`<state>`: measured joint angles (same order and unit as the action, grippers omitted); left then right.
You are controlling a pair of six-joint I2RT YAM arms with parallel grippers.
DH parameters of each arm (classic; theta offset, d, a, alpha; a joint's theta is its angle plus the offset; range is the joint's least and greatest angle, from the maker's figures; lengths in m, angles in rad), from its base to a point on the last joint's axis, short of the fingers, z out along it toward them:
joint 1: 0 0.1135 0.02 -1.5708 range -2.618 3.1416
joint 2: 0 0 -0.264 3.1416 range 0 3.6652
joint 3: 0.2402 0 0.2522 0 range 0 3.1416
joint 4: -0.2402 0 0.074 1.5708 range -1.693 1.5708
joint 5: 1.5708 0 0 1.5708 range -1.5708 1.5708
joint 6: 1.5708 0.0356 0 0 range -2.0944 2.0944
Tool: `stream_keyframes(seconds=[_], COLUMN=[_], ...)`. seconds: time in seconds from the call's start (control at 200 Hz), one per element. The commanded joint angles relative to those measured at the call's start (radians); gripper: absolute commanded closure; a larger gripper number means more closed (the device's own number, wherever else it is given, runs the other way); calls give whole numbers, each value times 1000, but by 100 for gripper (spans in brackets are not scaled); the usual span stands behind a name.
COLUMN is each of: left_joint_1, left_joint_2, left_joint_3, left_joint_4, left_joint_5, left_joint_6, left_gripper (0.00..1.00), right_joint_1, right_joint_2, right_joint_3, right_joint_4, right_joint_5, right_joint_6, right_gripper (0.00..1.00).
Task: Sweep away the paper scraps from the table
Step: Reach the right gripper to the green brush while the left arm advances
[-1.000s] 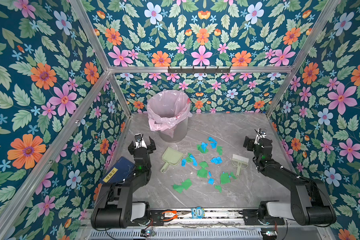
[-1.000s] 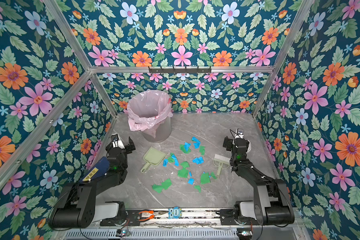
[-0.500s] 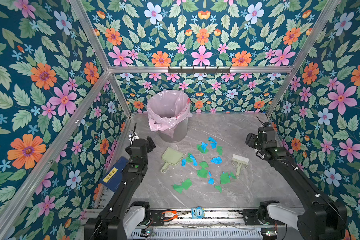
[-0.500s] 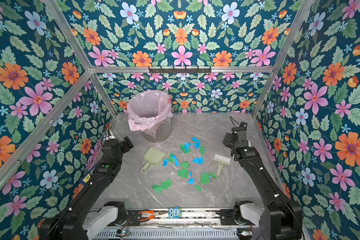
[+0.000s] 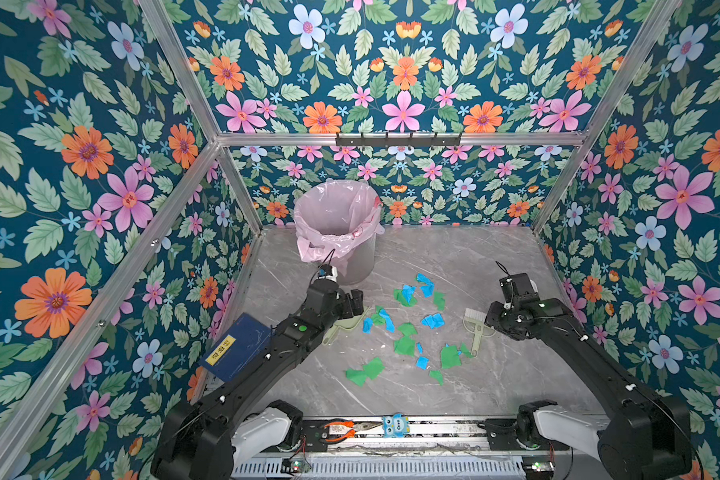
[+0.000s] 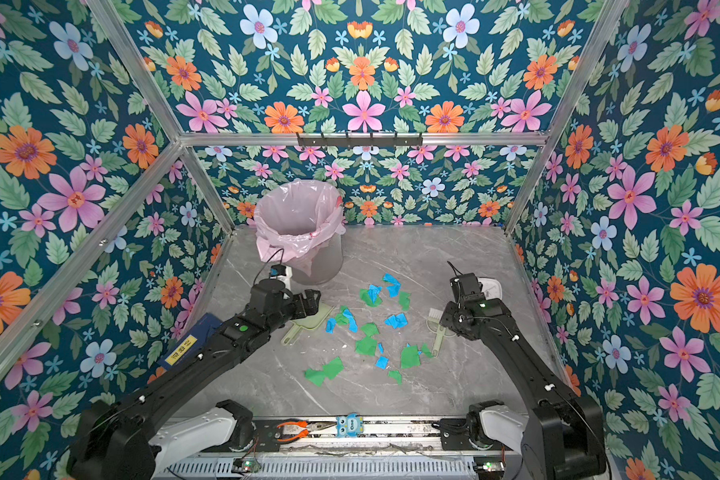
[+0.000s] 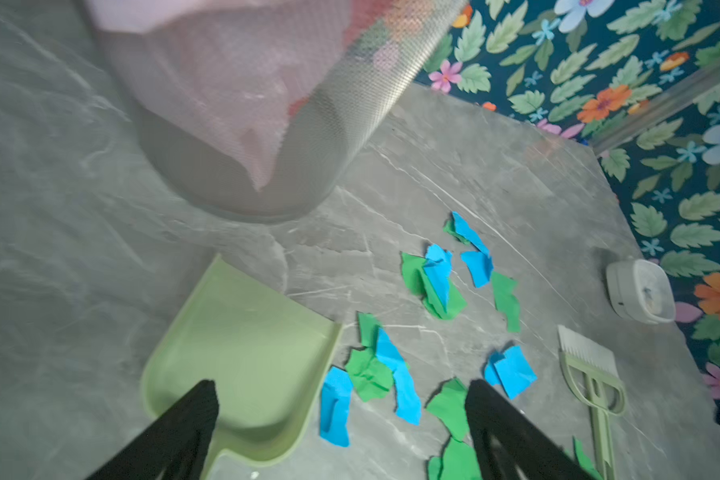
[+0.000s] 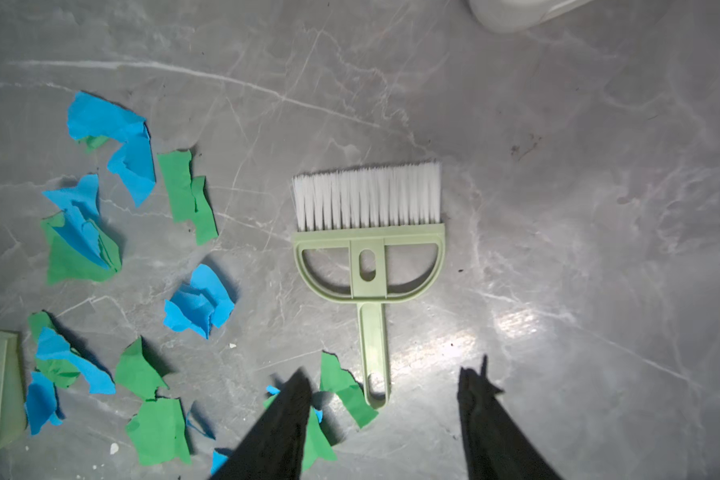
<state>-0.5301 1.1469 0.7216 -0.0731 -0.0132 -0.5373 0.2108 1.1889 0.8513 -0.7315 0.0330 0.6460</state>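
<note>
Several green and blue paper scraps (image 5: 406, 332) (image 6: 366, 332) (image 7: 433, 282) (image 8: 192, 303) lie scattered mid-table (image 5: 454, 257). A pale green dustpan (image 5: 341, 326) (image 7: 242, 340) lies at their left, partly under my left arm. My left gripper (image 5: 356, 303) (image 7: 341, 388) hangs open over the pan's front edge and the nearest scraps, holding nothing. A pale green brush (image 5: 476, 328) (image 8: 368, 257) with white bristles lies flat at the scraps' right. My right gripper (image 5: 495, 322) (image 8: 387, 372) hovers open over the end of the brush handle, its jaws apart on either side of it.
A mesh bin with a pink bag (image 5: 337, 224) stands at the back left, just beyond the left gripper. A blue book (image 5: 238, 349) leans at the left edge. A small white container (image 6: 489, 286) sits behind the right wrist. Pliers (image 5: 341, 428) lie on the front rail.
Both arms have unfolded and reached forward. The left gripper has swung right to the dustpan. The right gripper has come down over the brush handle.
</note>
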Motion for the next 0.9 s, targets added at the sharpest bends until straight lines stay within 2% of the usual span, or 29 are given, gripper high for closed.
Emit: stream_keyframes(seconds=[0.0,0.09,0.25,0.5,0.895], left_joint_1=[-31,-49,-59,-61,-65], left_joint_2=[71,115,164,179,212], left_joint_3=[46,67,87,89,112], left_joint_4=[92,138,177,193,193], left_joint_5=[19,48,70,68,78], left_joint_6=[-10,-6,1,6,18], left_gripper=[4,5,6,6,7], right_joint_1=[18,18,18,16,2], right_joint_2=[54,90,173,325,387], right_joint_3=[-4,-30,4,75,42], right_joint_4=[15,72,138,137,158], right_joint_5=[-11,-19,-34,-38,-54], right_joint_6=[31,22,-44,-100,-117], right_gripper=[45,51,54,54,54])
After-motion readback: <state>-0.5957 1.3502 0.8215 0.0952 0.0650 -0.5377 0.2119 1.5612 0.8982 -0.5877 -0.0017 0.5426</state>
